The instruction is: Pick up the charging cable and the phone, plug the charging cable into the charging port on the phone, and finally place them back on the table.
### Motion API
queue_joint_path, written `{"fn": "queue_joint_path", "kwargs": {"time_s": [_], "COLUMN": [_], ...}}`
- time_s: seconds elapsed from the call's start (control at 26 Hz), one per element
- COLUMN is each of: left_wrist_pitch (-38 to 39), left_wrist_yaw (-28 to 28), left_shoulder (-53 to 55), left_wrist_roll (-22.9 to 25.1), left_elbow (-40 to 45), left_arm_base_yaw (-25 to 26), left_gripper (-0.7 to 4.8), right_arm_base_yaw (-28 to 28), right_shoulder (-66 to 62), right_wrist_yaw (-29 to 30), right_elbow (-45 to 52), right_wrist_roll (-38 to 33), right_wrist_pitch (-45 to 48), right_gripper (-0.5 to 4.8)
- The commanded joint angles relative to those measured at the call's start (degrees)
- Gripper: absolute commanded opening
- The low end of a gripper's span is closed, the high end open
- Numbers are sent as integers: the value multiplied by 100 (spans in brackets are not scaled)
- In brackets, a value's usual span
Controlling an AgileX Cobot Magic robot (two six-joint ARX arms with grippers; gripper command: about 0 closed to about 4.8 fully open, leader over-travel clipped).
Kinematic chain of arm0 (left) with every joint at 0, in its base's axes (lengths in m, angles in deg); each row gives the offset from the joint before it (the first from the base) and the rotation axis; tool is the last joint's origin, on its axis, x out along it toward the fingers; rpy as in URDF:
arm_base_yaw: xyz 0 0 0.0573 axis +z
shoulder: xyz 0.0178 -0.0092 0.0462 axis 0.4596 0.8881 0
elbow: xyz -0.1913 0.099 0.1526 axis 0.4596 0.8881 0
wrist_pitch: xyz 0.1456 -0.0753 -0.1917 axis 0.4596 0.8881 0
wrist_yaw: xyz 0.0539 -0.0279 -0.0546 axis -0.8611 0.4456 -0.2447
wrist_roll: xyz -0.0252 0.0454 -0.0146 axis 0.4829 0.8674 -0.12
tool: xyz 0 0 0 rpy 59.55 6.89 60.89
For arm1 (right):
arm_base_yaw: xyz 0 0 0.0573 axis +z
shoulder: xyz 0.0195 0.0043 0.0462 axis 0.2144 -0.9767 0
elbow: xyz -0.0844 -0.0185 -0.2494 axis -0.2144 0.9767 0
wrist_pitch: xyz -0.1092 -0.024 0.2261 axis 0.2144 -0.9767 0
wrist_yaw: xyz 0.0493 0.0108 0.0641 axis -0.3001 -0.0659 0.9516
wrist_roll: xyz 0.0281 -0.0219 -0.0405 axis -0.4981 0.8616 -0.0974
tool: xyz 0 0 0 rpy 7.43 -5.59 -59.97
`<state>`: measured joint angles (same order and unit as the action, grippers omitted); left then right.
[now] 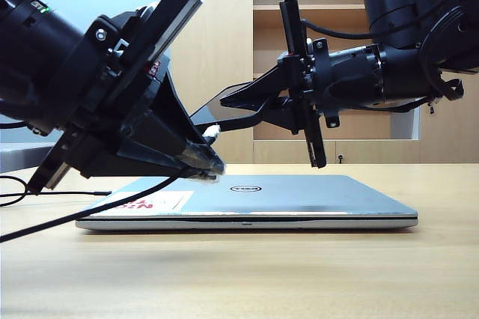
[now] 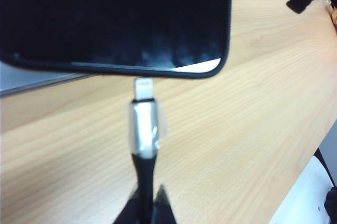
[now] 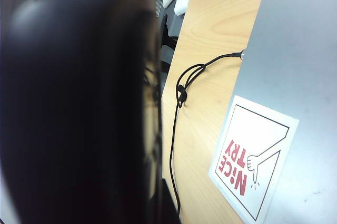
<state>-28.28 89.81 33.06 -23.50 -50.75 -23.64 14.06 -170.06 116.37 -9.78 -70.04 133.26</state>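
Note:
My left gripper [image 1: 203,163] [image 2: 146,206] hovers over the laptop, shut on the black charging cable [image 1: 90,213] [image 2: 143,174] just behind its silver-white plug [image 1: 212,133] [image 2: 143,124]. The plug's tip touches the edge of the black phone [image 2: 116,19] [image 1: 203,111]. The charging port itself cannot be made out. My right gripper [image 1: 224,109] [image 3: 158,205] reaches in from the right, shut on the phone [image 3: 79,108], holding it tilted in the air. In the right wrist view the phone is a dark blur. The cable's slack trails down onto the table [image 1: 299,274].
A closed silver laptop [image 1: 299,195] [image 3: 295,50] with a red-and-white sticker [image 1: 161,201] [image 3: 253,155] lies on the table under both grippers. More black cord [image 3: 181,90] loops on the table beside it. A wooden shelf unit [image 1: 322,4] stands behind.

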Motion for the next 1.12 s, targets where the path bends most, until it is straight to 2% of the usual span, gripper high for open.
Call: {"fn": "queue_joint_path", "kwargs": {"time_s": [0.04,0.38,0.73,1.12], "left_wrist_pitch": [-87,-59,-66,-68], "left_wrist_yaw": [-4,-7,-4,-4], "left_shoulder": [-20,-20,-20,-20], "left_wrist_roll": [26,26,26,26], "left_elbow": [-26,-26,-26,-26], "left_arm_base_yaw": [-4,-4,-4,-4], "left_gripper": [-6,-6,-6,-6], "right_arm_base_yaw": [-4,-9,-11,-20], "right_shoulder": [48,48,46,46], "right_wrist_yaw": [114,155,286,232], "right_elbow": [-24,-24,-22,-15], "right_wrist_roll": [24,24,374,527], "right_wrist_pitch": [275,699,350,382], "right_gripper": [-6,-6,-6,-6]}}
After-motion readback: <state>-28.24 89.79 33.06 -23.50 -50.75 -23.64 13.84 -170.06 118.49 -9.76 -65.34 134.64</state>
